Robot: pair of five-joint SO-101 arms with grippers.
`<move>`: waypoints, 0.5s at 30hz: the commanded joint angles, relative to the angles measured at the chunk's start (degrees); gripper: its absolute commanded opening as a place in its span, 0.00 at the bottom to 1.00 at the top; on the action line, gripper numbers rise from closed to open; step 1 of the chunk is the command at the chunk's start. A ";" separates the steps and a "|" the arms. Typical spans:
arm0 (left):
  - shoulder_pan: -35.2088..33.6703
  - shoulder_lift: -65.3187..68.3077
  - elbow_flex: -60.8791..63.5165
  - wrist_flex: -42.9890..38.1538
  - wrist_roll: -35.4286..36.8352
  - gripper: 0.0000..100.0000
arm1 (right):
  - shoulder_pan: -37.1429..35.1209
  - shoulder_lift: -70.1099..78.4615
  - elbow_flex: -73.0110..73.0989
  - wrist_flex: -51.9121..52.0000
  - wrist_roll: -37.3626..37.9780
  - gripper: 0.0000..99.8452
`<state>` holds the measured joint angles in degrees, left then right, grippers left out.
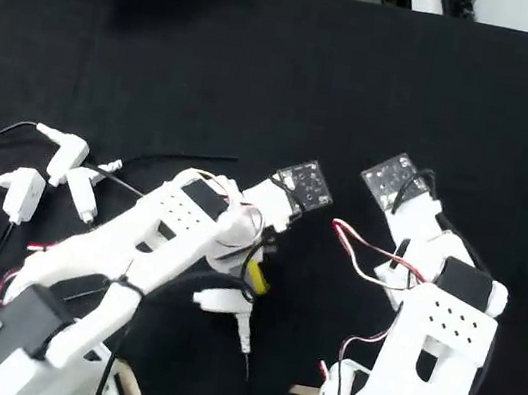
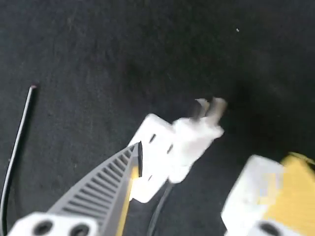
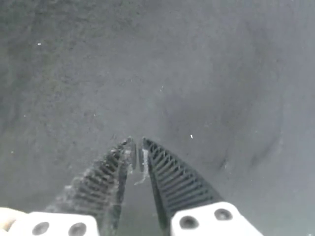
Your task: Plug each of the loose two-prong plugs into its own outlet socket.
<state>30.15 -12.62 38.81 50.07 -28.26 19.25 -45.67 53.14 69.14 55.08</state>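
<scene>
A white two-prong plug (image 2: 197, 135) lies on the black cloth, its metal prongs bare and pointing away from me. It rests against a white socket block (image 2: 152, 164) with slots. My left gripper (image 2: 197, 157) is open around them, with the grey finger (image 2: 115, 184) on one side and the white and yellow finger (image 2: 268, 194) on the other. From above, this plug (image 1: 219, 300) lies just beside the left gripper (image 1: 252, 279) near the table's middle. My right gripper (image 3: 137, 147) is shut on nothing, low over bare cloth. Several more white plugs and sockets (image 1: 44, 176) lie at the left.
Black cables run from the left cluster off the table's left edge. A thin black wire (image 2: 19, 142) lies near the left gripper. The right arm (image 1: 435, 328) stands at the right. The black cloth (image 1: 384, 86) stretches to the far side.
</scene>
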 commanded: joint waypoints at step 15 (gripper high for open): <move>-43.47 -47.21 15.60 12.13 13.36 0.49 | -32.53 -1.10 2.77 -0.88 6.33 0.10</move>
<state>-7.12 -52.00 48.40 62.37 -15.52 -5.71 -45.85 55.43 69.14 60.35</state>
